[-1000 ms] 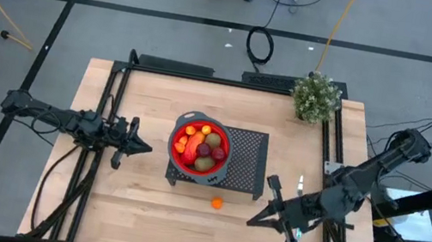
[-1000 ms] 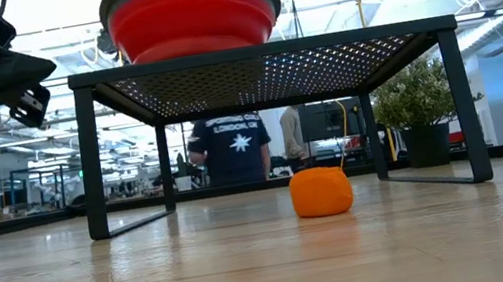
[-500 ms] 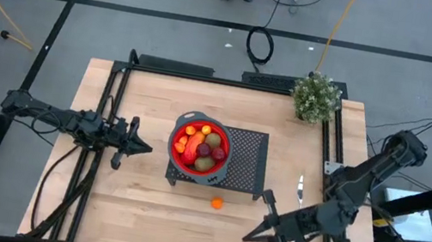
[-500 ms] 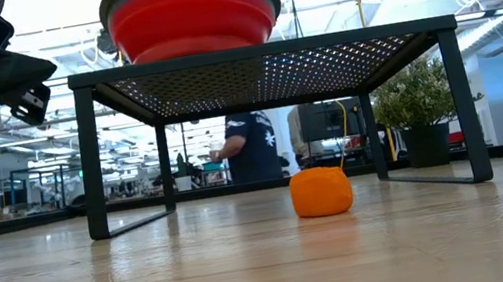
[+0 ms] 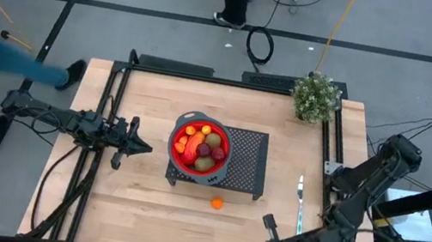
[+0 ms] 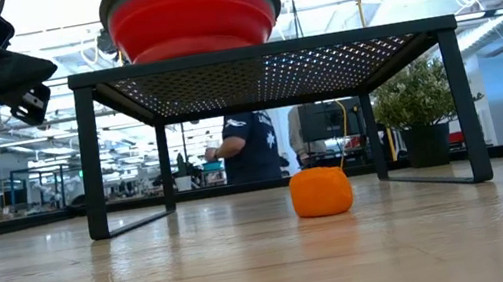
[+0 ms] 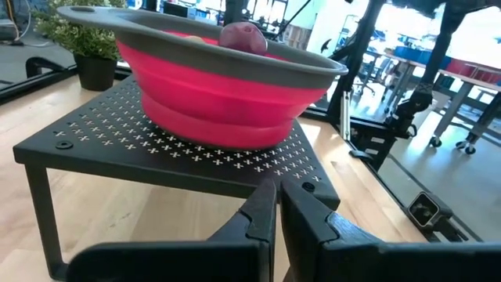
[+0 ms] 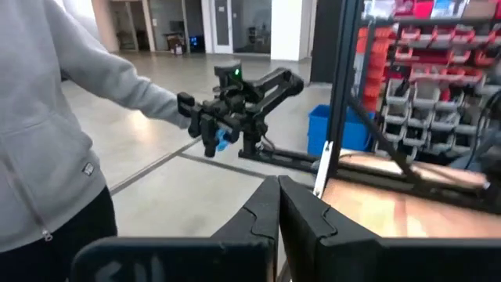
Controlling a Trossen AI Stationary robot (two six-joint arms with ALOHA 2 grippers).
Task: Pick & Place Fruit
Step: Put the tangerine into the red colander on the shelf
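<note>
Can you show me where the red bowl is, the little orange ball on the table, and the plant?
Red bowl (image 5: pixel 173 151): high view, on its left rim.
Orange ball (image 6: pixel 320 192): low view, on its middle.
Plant (image 5: pixel 316 97): high view, on its leaves.

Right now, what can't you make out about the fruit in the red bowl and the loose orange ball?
- Red collapsible bowl, low view: its wall hides all fruit inside.
- Left wrist view: the rim hides everything except one dark red fruit.
- High view: the piled fruit overlaps, so no sure count.
- Small orange ball on the wooden table: too small to show texture.
</note>
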